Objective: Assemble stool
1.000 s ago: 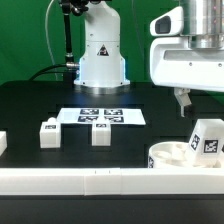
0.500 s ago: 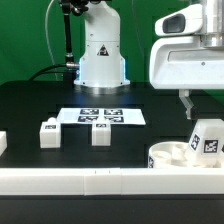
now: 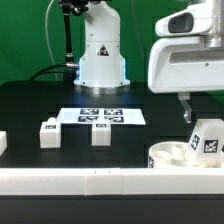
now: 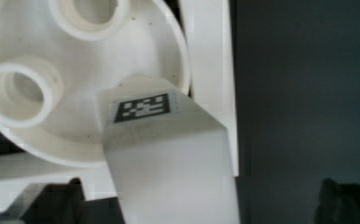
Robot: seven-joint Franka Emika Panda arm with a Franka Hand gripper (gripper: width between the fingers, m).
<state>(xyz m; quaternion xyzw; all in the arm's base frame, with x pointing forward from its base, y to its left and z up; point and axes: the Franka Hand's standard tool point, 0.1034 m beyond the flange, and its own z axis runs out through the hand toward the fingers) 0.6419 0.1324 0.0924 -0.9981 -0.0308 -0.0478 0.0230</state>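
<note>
Black table [image 3: 30, 100] is carrying a loose leg [image 3: 48, 133] and second loose leg [image 3: 100, 133] at the exterior view's left. Rightward, seat disc [image 3: 168, 157] is holding a standing leg [image 3: 205, 138], long axis roughly upright, just below the gripper [image 3: 186, 108], jaws gaping wide.

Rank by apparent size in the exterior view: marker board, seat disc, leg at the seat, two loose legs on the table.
1. Seat disc and marker board: close; the frame cuts the seat off, so unranked.
2. Leg at the seat, though nearer the camera.
3. Two loose legs: alike.
</note>
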